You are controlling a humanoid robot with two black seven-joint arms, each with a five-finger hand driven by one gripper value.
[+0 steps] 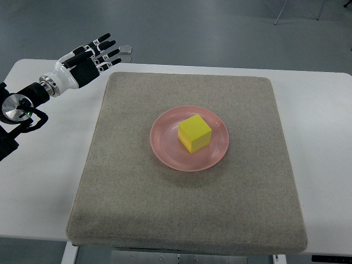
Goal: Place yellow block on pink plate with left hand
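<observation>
Block: yellow block (194, 133) is seen resting on pink plate (190, 138); judged light, rigid; best gripped across opposite flat faces.
Hand: left hand (91, 59) is held apart, fingers spread, nothing grasped.

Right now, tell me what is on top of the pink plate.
The yellow block sits on the pink plate, near its centre. Nothing else is on it. The plate surface under the block is hidden. The left hand holds nothing.
</observation>
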